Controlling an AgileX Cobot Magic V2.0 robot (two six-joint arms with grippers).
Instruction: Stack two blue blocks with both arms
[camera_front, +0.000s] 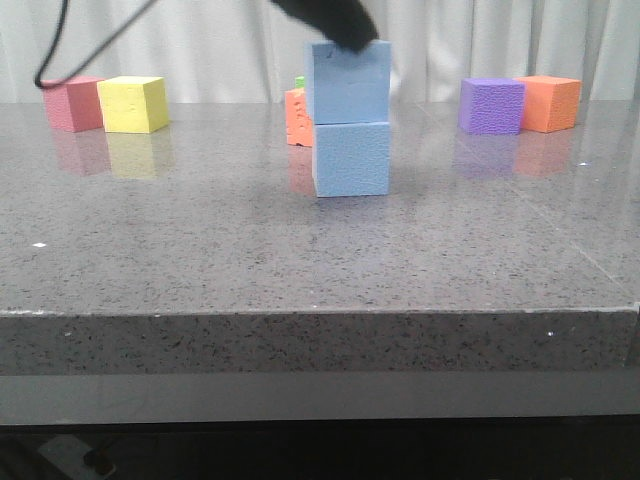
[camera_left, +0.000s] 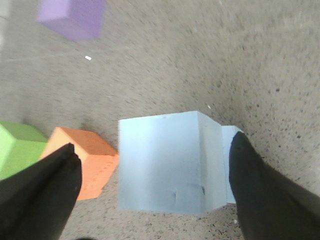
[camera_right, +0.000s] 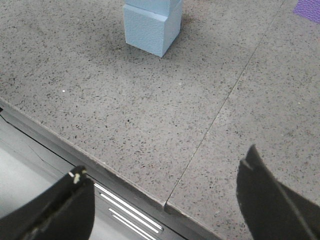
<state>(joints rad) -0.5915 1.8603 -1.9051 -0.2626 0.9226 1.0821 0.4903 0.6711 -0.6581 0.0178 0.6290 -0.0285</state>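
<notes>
Blue blocks (camera_front: 350, 120) stacked, left claw (camera_left: 150, 190) wide, green cube (camera_left: 17, 147) barely visible in front view

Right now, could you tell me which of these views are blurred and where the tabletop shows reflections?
Front view: sharp; the glossy table mirrors the yellow cube and purple cube. Left wrist view: blurred, especially the purple cube and the dark fingers. Right wrist view: the stone is crisp, the fingers soft.

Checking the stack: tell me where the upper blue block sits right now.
In the front view the upper blue block rests on the lower blue block at table centre, shifted slightly left, under the open left hand, with an orange block behind-left.
</notes>
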